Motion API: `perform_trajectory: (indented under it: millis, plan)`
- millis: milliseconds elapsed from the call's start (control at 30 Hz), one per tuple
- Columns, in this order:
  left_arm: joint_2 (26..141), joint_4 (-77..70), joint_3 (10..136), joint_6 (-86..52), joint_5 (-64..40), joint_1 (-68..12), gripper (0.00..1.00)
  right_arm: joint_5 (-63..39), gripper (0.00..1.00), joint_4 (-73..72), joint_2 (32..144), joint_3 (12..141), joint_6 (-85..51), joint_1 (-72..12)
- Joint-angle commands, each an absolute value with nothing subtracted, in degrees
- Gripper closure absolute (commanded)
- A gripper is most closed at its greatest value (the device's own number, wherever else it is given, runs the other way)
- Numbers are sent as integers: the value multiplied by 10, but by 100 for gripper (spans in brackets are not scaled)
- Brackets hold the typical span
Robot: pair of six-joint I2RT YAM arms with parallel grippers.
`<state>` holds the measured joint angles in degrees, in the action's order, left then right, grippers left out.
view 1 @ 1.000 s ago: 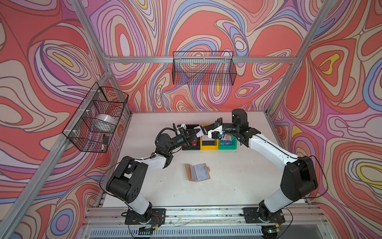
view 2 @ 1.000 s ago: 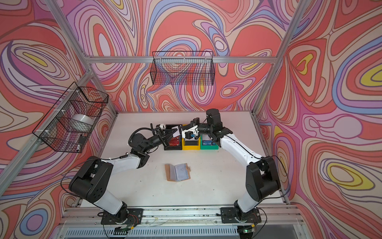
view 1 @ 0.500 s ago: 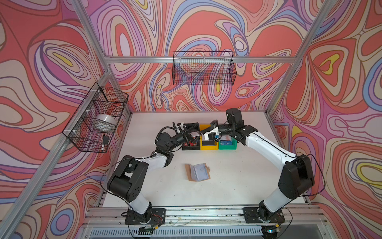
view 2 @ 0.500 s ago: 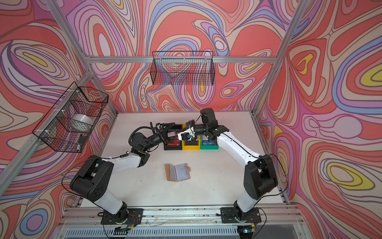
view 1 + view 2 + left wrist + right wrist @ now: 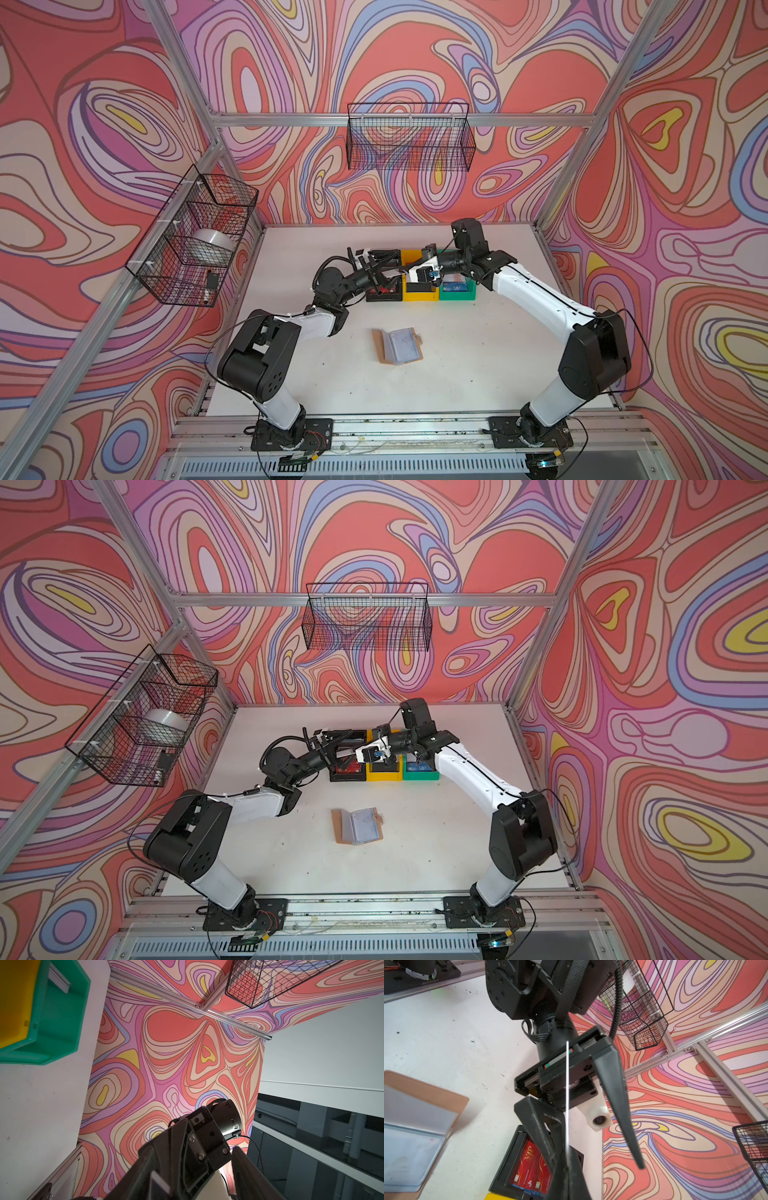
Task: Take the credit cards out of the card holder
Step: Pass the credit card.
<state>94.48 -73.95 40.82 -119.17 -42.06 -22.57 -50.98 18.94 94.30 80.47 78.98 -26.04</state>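
Observation:
The tan card holder [image 5: 399, 347] [image 5: 358, 826] lies open on the table with its bluish sleeves up, also in the right wrist view [image 5: 425, 1088]. Above the black bin [image 5: 382, 298] my right gripper [image 5: 405, 272] [image 5: 568, 1164] is shut on a white credit card [image 5: 567, 1095], seen edge-on. My left gripper [image 5: 376, 270] [image 5: 193, 1148] is open, its fingers [image 5: 618, 1105] spread either side of that card without touching it. Red credit cards [image 5: 529, 1163] lie in the black bin. A blue card [image 5: 455, 286] lies in the green bin [image 5: 457, 296].
A yellow bin [image 5: 419, 296] stands between the black and green ones at the back middle. Wire baskets hang on the left wall [image 5: 195, 232] and the back wall [image 5: 409, 137]. Both arms reach in over the bins, well away from the card holder.
My left gripper has opened and let go of the white card, which stays in my right gripper. The right arm has shifted a little to the left.

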Motion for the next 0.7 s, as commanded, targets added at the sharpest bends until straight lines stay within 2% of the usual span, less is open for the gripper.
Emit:
perform_trajectory:
  millis: [0, 167, 300, 667]
  plan:
    - [930, -781, 397, -1488, -450, -213, 40, -474, 100, 241, 936, 841, 778, -261]
    - [928, -781, 381, -1474, -465, -202, 41, -453, 100, 300, 936, 875, 789, -259]
    - [924, -781, 368, -1459, -471, -192, 50, -430, 100, 380, 938, 917, 812, -260]
    - [936, -781, 343, -1410, -516, -185, 54, -242, 100, 620, 1004, 1109, 838, -260]
